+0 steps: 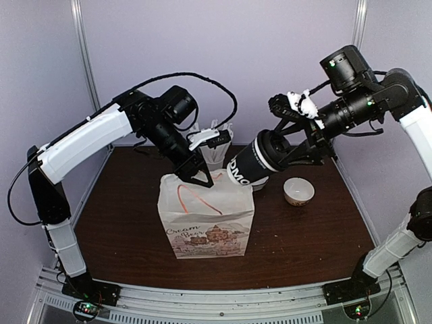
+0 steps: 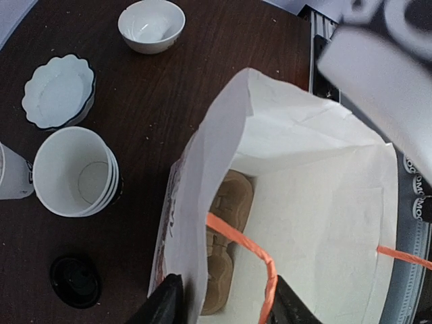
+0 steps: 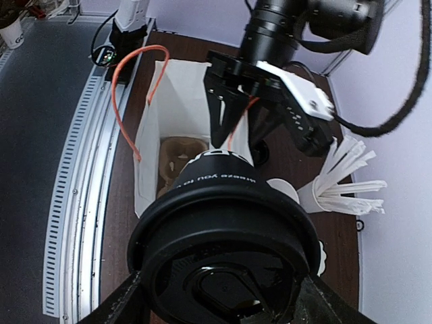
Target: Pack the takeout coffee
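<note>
The takeout coffee (image 1: 253, 165), a black cup with white lettering and a black lid, hangs tilted just above and to the right of the white paper bag (image 1: 206, 216). My right gripper (image 1: 278, 152) is shut on it at the lid end; the lid (image 3: 226, 270) fills the right wrist view between the two fingers. My left gripper (image 2: 226, 304) is open at the bag's rim. Its fingers straddle the bag's back wall (image 2: 202, 175) and an orange handle (image 2: 243, 243). A brown cardboard carrier (image 2: 226, 223) lies in the bottom of the bag.
Behind the bag stand stacked white paper cups (image 2: 74, 172), a loose black lid (image 2: 74, 279), a scalloped white dish (image 2: 59, 91) and a holder of white sticks (image 3: 331, 189). A small cream bowl (image 1: 298, 191) sits to the right of the bag.
</note>
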You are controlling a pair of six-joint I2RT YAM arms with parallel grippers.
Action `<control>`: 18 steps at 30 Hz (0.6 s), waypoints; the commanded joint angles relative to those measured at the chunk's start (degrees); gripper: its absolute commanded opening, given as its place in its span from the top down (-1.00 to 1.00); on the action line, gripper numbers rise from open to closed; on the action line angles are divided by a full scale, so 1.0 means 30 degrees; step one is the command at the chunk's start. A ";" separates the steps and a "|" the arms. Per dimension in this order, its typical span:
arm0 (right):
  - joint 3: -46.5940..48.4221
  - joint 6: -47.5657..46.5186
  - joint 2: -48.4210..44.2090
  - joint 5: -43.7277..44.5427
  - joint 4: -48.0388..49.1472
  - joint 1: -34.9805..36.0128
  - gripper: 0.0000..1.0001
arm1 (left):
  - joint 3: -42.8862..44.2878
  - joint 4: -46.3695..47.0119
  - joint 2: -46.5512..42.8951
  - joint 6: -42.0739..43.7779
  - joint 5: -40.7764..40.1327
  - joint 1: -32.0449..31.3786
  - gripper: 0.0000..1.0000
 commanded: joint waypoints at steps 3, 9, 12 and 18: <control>0.1095 0.0006 0.1830 0.0816 -0.0300 0.2190 -0.39 | 0.0200 0.0732 -0.1030 -0.0326 -0.1109 -0.0023 -0.14; 0.1794 0.0573 0.3738 0.2817 0.0421 0.3510 -0.37 | -0.1040 0.1745 -0.2486 -0.1023 -0.1959 -0.0032 -0.31; 0.1838 0.0536 0.4390 0.4337 0.0751 0.4290 -0.37 | -0.1764 0.2558 -0.3220 -0.1282 -0.1883 -0.0023 -0.39; 0.1658 0.0451 0.5284 0.6119 0.1024 0.5478 -0.35 | -0.2731 0.3771 -0.4576 -0.1949 -0.3369 -0.0017 -0.53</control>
